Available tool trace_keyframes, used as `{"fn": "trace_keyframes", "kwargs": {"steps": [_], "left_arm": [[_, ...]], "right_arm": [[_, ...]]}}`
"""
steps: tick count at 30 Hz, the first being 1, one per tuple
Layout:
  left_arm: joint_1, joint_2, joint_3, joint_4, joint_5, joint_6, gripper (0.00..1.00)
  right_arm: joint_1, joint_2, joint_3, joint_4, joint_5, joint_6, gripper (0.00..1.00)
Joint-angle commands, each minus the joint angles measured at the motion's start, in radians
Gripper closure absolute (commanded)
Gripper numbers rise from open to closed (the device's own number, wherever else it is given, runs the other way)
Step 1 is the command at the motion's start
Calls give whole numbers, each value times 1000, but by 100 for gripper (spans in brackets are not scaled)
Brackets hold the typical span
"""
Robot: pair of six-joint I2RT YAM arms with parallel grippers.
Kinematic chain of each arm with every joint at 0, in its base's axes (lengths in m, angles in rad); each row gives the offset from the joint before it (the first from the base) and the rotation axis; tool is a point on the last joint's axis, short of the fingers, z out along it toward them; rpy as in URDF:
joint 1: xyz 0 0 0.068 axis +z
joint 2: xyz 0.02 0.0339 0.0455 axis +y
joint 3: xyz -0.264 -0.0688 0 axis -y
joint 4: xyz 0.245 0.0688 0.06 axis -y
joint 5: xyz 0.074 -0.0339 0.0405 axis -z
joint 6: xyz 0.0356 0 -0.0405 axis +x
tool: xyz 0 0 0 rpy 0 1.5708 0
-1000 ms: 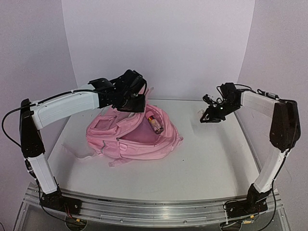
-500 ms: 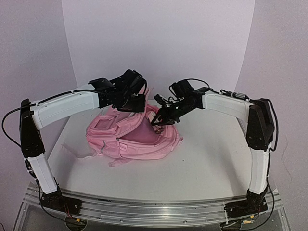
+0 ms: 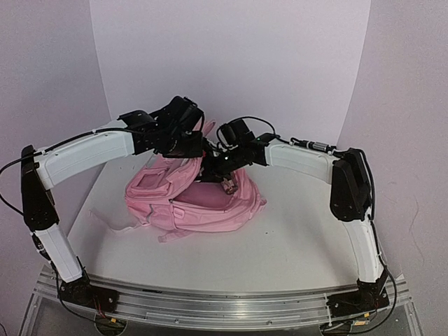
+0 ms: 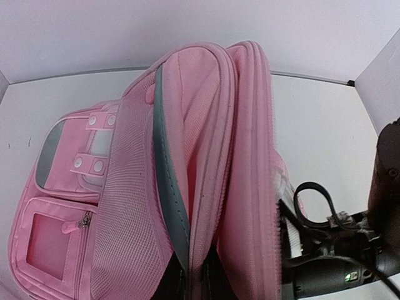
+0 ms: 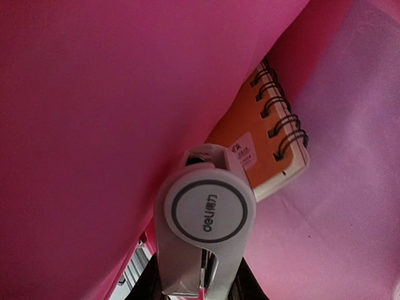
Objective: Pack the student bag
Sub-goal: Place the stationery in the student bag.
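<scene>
Packing looks underway but unfinished: the pink student bag lies on the white tabletop, slightly toward nine o'clock of centre in the overhead view, with its main compartment unzipped. The left pincer, jaws together, pinches the bag's upper rim at its twelve o'clock edge and holds it raised, while the right pincer, clamped on a white Deli-branded cylinder, reaches inside. An orange spiral notebook already rests in that compartment, at one o'clock of the cylinder; the cylinder is not yet released, and zipping the bag probably remains.
</scene>
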Motion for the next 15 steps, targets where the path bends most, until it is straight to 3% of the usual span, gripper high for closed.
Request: {"fn": "trace_keyframes", "kwargs": {"steps": [1,9,15], "left_arm": [[7,-78,9,72,-75,-8,100],[10,-80,-5,73,-69,-22,100],[10,-80,-18,83,-60,-28,100]], "right_arm": [[68,81,59,151,69,107,74],[111,105,85,261,81,120,71],[145,107,65,244,35,49,54]]}}
